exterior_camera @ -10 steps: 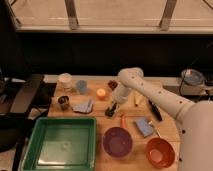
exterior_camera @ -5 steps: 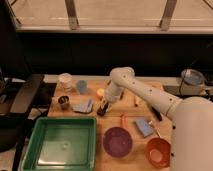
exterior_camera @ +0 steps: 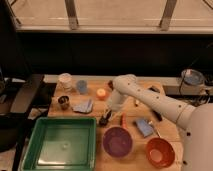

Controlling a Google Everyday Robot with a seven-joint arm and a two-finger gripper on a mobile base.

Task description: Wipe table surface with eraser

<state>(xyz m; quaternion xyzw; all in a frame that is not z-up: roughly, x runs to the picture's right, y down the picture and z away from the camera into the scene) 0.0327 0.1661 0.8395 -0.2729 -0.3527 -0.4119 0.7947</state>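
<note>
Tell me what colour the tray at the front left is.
Green tray, seen in the camera view; the gripper sits just right of it.

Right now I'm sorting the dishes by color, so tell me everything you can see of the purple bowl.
The purple bowl is round and matte, plastic by its look, standing upright and apparently empty. It sits on the wooden table surface, just right of the green tray and left of the orange bowl. The gripper is just above its upper-left rim; whether they touch cannot be told.
</note>
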